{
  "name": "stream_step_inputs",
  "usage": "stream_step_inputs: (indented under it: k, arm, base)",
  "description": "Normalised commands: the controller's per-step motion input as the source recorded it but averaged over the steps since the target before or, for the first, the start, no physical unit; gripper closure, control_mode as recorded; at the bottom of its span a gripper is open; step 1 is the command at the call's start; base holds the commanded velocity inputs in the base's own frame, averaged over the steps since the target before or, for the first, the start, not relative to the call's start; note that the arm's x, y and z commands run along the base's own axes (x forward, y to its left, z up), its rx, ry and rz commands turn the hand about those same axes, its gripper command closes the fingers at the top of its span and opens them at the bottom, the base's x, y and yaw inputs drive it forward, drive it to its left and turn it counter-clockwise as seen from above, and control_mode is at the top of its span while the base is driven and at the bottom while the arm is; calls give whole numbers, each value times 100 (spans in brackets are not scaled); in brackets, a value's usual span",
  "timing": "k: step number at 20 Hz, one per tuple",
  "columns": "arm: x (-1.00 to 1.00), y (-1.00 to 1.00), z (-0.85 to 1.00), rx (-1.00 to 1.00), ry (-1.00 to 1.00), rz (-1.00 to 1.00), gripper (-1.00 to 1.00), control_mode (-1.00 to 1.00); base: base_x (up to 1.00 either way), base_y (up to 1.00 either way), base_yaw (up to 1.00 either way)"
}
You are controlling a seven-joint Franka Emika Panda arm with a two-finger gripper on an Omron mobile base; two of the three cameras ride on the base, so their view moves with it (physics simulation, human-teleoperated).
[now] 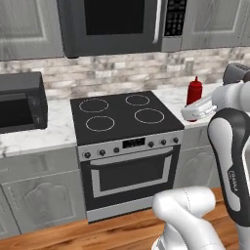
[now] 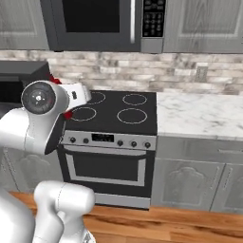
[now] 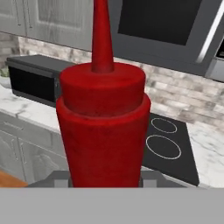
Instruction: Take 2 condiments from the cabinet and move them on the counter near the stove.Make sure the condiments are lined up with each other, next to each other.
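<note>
One condiment [image 1: 194, 90], a red squeeze bottle with a tapered nozzle, stands upright in my gripper [image 1: 193, 114] in the air in front of the stove [image 1: 122, 114]. In the hand view the condiment [image 3: 103, 131] looms close, with my gripper [image 3: 104, 179] shut around its lower body. From the right base my own arm hides most of the bottle [image 2: 68, 115], in front of the stove [image 2: 118, 114]. Its base does not touch the counter. The cabinet is out of view.
A black countertop oven [image 1: 19, 100] sits left of the stove. A microwave [image 1: 117, 24] hangs above it between closed grey wall units. Bare counter [image 2: 199, 114] stretches right of the stove.
</note>
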Motion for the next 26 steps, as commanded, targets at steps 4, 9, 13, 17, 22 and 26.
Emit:
stream_step_inputs:
  k: [4, 9, 13, 17, 22, 26]
  arm:
    - [0, 0, 0, 0, 0, 0, 100, 100]
    - [0, 0, 0, 0, 0, 0, 100, 100]
    - [0, 0, 0, 0, 0, 0, 100, 100]
    - [0, 0, 0, 0, 0, 0, 100, 100]
    - [0, 0, 0, 0, 0, 0, 100, 100]
    - [0, 0, 0, 0, 0, 0, 100, 100]
  base:
    - [18, -90, 1]
    - [26, -64, 0]
    - [36, -14, 1]
    - [36, 7, 9]
    - [40, 7, 10]
    - [52, 0, 7]
